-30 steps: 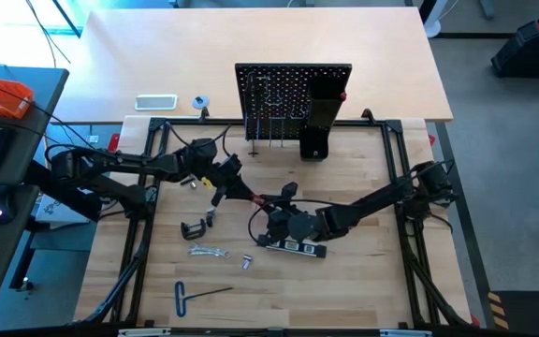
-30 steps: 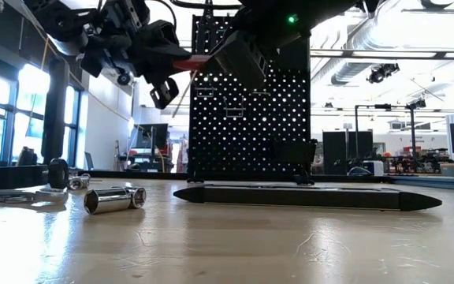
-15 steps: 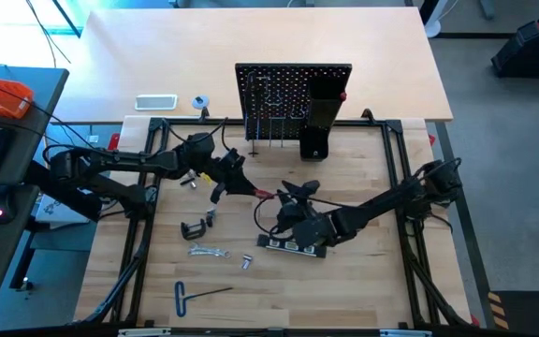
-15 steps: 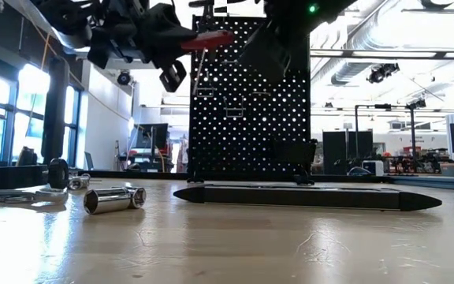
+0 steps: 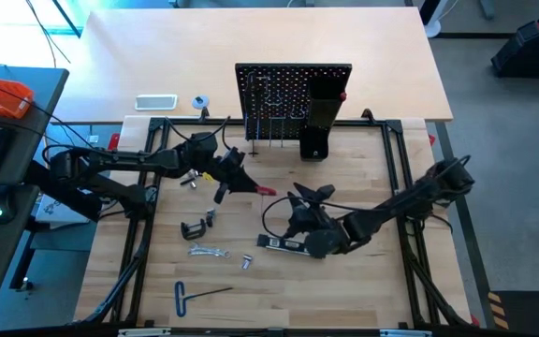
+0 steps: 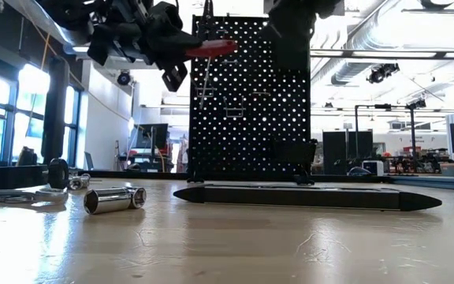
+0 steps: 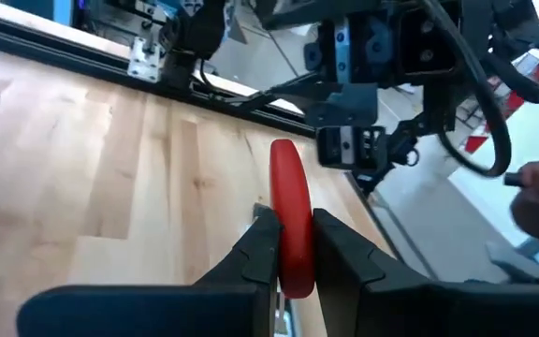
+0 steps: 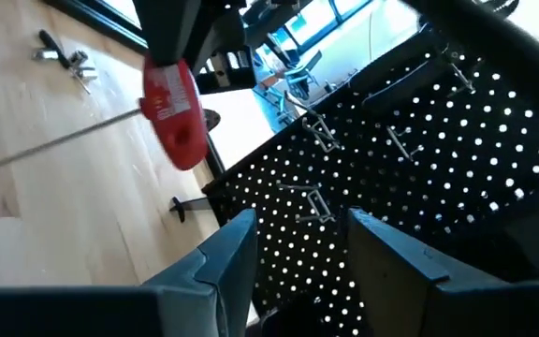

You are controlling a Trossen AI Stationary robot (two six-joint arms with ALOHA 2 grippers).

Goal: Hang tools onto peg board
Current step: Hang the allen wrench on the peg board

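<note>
My left gripper [image 5: 237, 180] is raised over the table's middle, in front of the peg board [image 5: 293, 89], and is shut on the red T-handle hex key. The red handle sticks out past the fingers toward my right gripper [image 5: 312, 195]. That gripper stands open a little to the right of the handle and apart from it, with nothing between its fingers. In the right wrist view the peg board [image 8: 391, 168] shows with several metal hooks. The hex key's shaft points down from the handle. My left gripper pinches the red handle [image 7: 293, 257] between its two fingers [image 7: 265, 239]. They reach nearly level from the table's left and lie along the handle. The handle's rounded free end [image 7: 286, 159] juts out beyond the fingertips. The hex key is lifted clear of the table, its handle about level [image 6: 211, 49].
Loose tools lie on the wooden table: a black-and-silver bar [image 5: 291, 245] under my right arm, a black C-clamp [image 5: 193, 229], a silver wrench [image 5: 209, 251], a small socket [image 5: 248, 262] and a blue T-handle hex key [image 5: 190, 295]. A tall black box holder [image 5: 318, 122] stands on the board's right.
My right gripper has let go of the red handle's free end and drawn back toward the table's right edge, rising a little. My left gripper has kept hold of the hex key and rolled. The handle, slanting down before, is now about level and slightly higher.
</note>
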